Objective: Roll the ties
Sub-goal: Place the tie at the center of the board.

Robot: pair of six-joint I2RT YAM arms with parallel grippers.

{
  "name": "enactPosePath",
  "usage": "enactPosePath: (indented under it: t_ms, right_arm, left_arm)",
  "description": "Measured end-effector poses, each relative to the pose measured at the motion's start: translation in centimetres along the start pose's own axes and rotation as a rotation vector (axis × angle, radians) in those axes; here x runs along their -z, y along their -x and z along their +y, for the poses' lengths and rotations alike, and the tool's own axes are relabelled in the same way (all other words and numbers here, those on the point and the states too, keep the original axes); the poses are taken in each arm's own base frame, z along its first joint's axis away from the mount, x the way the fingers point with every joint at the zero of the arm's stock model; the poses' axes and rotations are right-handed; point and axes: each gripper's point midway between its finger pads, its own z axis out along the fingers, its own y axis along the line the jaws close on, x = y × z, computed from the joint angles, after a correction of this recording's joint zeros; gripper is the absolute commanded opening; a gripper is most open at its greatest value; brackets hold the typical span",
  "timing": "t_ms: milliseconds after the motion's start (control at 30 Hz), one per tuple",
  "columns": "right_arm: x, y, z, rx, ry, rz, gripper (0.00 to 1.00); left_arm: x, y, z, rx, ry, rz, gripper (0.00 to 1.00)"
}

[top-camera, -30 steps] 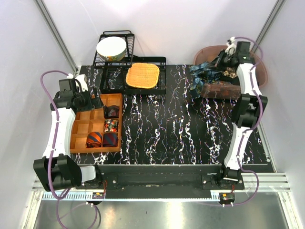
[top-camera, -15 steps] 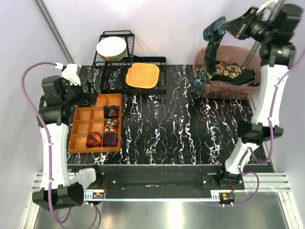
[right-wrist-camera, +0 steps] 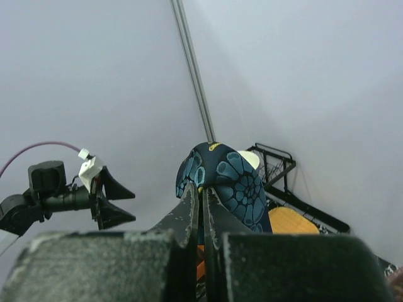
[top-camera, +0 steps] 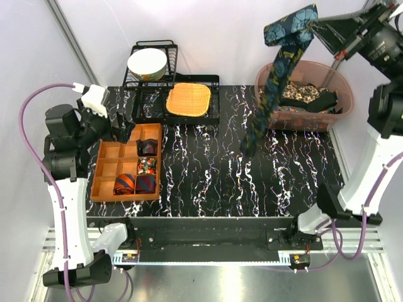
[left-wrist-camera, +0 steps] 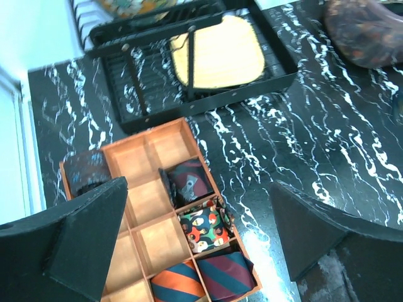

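Fingers of our right gripper [top-camera: 317,22] are pressed together on the dark blue tie [top-camera: 276,72], which dangles high above the tabletop [top-camera: 214,163]. Our left gripper [top-camera: 124,129] hovers, fingers spread wide, over the wooden organizer [top-camera: 107,189] holding rolled ties [top-camera: 135,184].

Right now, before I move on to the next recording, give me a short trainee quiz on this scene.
1. What does the orange mat lie on?
2. The right gripper is shut on: A the orange mat; B the dark blue tie; C nothing.
3. True or false: the left gripper is shut.
Key: 1 the black rack; 2 B; 3 false, its jaws stand open.
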Motion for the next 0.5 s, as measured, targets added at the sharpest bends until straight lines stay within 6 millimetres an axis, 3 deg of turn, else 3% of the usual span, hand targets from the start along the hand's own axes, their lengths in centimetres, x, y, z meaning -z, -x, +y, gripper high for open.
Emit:
enactPosePath:
  t_ms: [133,300,433,500]
  right_arm:
    - [1.8,-0.5,1.5,-0.004,-0.025,0.013,0.0]
    - [4.0,-2.4,1.3,-0.015,-0.078,0.063,0.0]
    - [5.3,-7.5,0.4,-0.115,-0.062,0.174,0.0]
    - [5.8,-11.6,-0.4,-0.215,-0.046,0.241,0.0]
  left_arm:
    - [0.4,0.8,-1.2,-0.045,-0.05,-0.027,0.99]
    - [0.2,0.8,-2.7,-0.092,-0.12,-0.029,0.99]
    - [0.0,0.4,-3.3,-0.123,-0.156,-0.023,0.99]
    - [-0.2,-0.4,-3.3,-0.137,-0.166,-0.007,0.99]
